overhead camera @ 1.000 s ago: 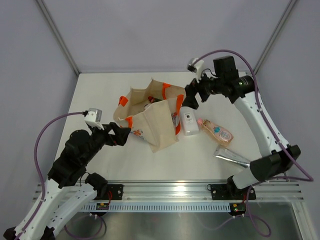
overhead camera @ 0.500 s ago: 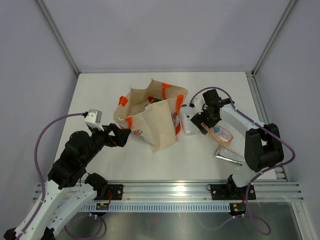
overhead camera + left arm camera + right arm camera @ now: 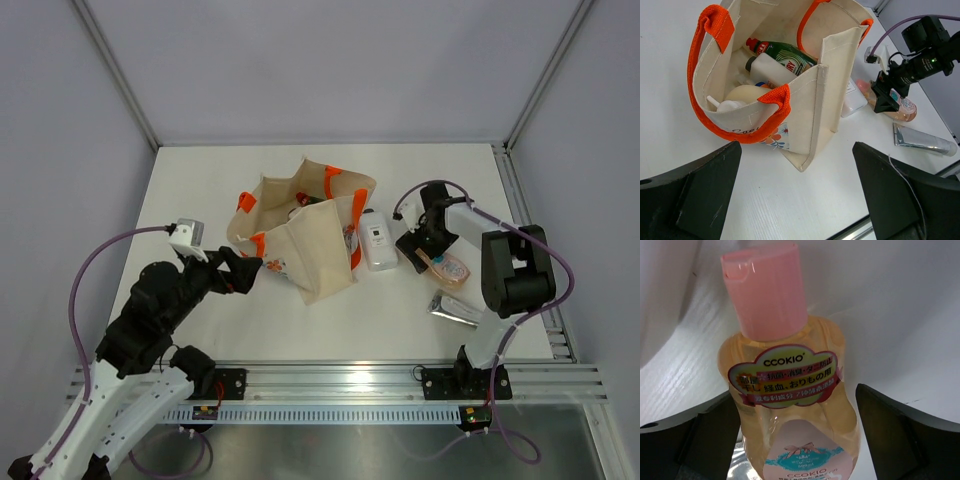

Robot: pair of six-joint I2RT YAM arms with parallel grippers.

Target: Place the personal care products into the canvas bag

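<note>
The canvas bag (image 3: 300, 232) stands open mid-table with orange handles; the left wrist view shows it (image 3: 832, 75) holding a green bottle (image 3: 785, 52), a white cylinder (image 3: 771, 72) and a beige bottle (image 3: 745, 95). A white flat bottle (image 3: 378, 241) lies right of the bag. The pink-capped bottle (image 3: 450, 268) lies further right. My right gripper (image 3: 430, 255) is low over it. In the right wrist view the bottle (image 3: 790, 390) lies between the open fingers (image 3: 905, 432). A silver tube (image 3: 455, 310) lies nearer the front. My left gripper (image 3: 240, 272) hangs open and empty at the bag's left front corner.
The table's front edge carries a metal rail (image 3: 340, 385) with both arm bases. Grey walls and frame posts (image 3: 120, 75) close in the back and sides. The right arm's cable (image 3: 425, 188) loops above the pink bottle.
My right arm has swung down from beside the bag's far right corner to the pink bottle, open jaws now straddling it. The left arm and bag have not moved.
</note>
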